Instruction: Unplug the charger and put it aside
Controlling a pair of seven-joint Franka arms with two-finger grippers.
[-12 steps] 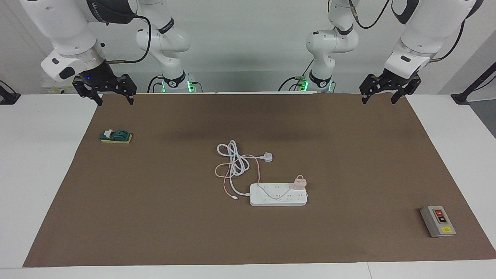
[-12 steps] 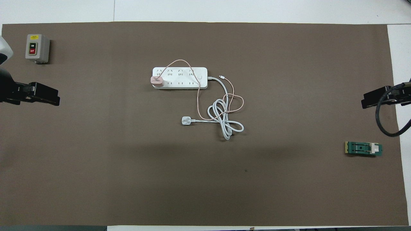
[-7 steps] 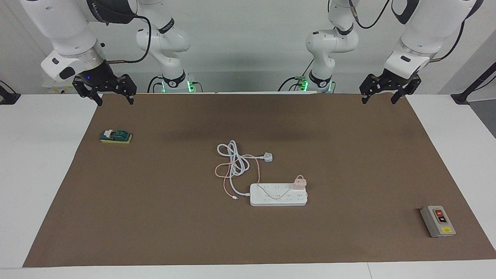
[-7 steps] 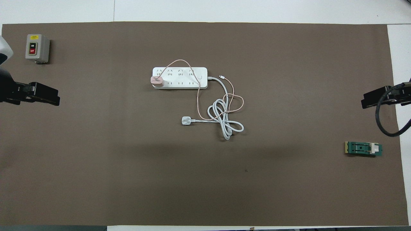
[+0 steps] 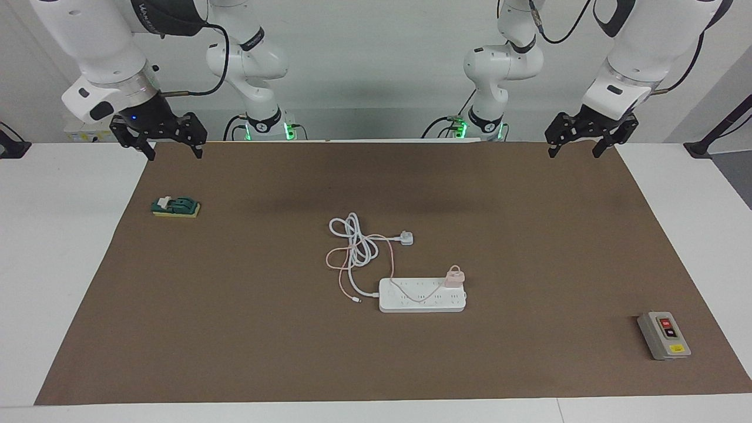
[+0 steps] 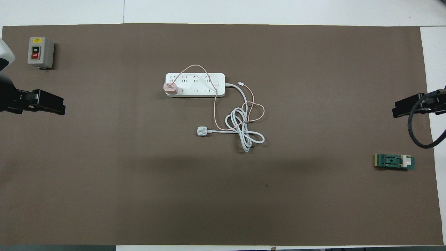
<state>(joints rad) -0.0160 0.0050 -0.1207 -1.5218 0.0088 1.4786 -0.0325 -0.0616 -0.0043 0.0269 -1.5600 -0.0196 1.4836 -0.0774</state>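
The pale pink charger is plugged into the white power strip, at the strip's end toward the left arm. In the overhead view the charger sits on the strip. Its thin pink cable loops over the strip and across the mat. My left gripper is open and empty, raised over the mat's edge at the left arm's end. My right gripper is open and empty, raised over the mat's edge at the right arm's end. Both arms wait.
The strip's thick white cord lies coiled nearer the robots, ending in a white three-pin plug. A grey on/off switch box stands at the left arm's end, farther out. A green switch part lies at the right arm's end.
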